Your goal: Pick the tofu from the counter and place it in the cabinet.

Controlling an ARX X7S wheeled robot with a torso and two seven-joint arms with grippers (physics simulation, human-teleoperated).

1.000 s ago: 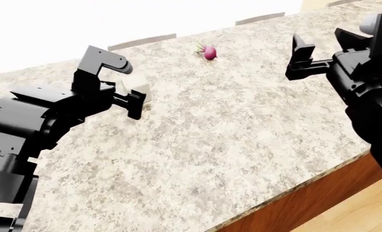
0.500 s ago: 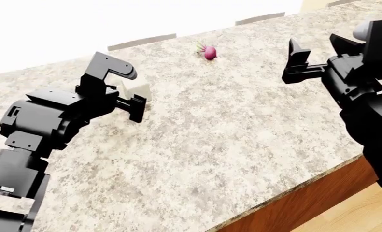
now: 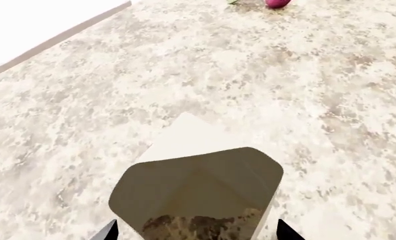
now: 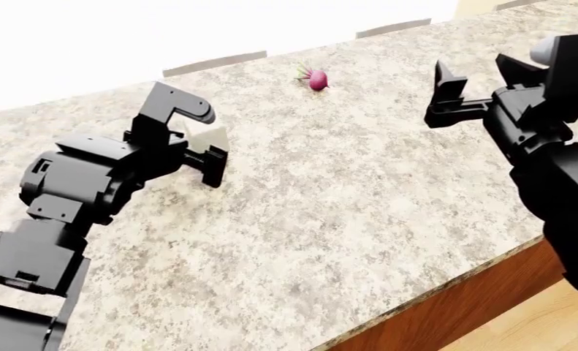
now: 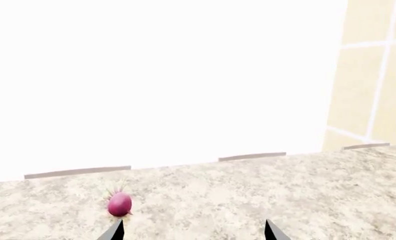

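Note:
The tofu (image 3: 198, 175), an off-white block, lies on the speckled granite counter (image 4: 347, 219). In the head view the tofu (image 4: 210, 137) sits between the two fingers of my left gripper (image 4: 201, 137). In the left wrist view my left gripper (image 3: 196, 234) stands open, and its dark fingertips (image 3: 108, 231) flank the block closely on both sides. My right gripper (image 4: 474, 79) hovers open and empty above the counter's right part. The cabinet is out of view.
A small pink-purple radish (image 4: 317, 80) lies near the counter's far edge, also seen low in the right wrist view as the radish (image 5: 119, 204). The counter's wooden front side (image 4: 464, 300) drops to a light floor at the lower right. A tiled wall (image 5: 378, 75) rises behind.
My left arm has moved down and to the right, so its fingers now reach further along both sides of the tofu. The right gripper has shifted slightly.

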